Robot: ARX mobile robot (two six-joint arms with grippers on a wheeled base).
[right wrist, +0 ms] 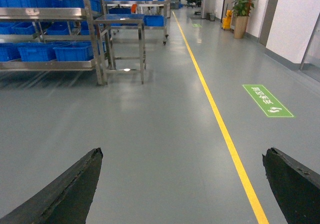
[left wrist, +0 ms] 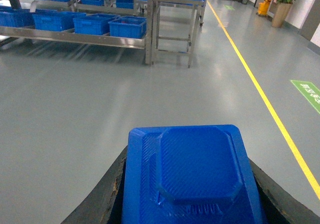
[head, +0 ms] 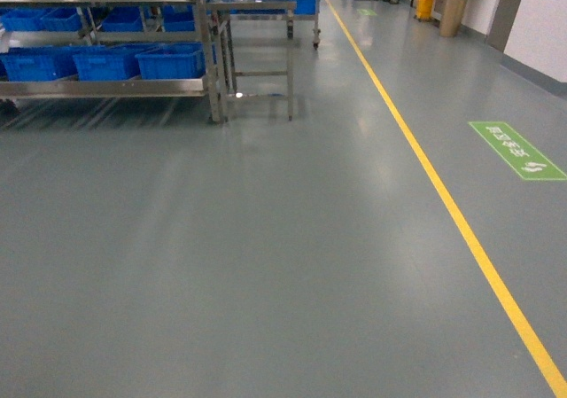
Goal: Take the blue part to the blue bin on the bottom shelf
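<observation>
A wide grey floor [head: 266, 265] with a yellow line [head: 461, 230] runs to the steel rack, its bottom shelf [head: 106, 87] lined with blue bins [head: 168, 61], while the left gripper [left wrist: 190, 184] pinches the blue part [left wrist: 192, 171] and the right gripper [right wrist: 182, 184] hangs spread.

The blue part [left wrist: 192, 176] was smooth plastic with fine ridged texture and a soft sheen. The bottom shelf [head: 106, 87] was shiny brushed steel, its bins [head: 168, 62] glossy plastic. The floor [head: 266, 256] looked smooth, faintly reflective.
</observation>
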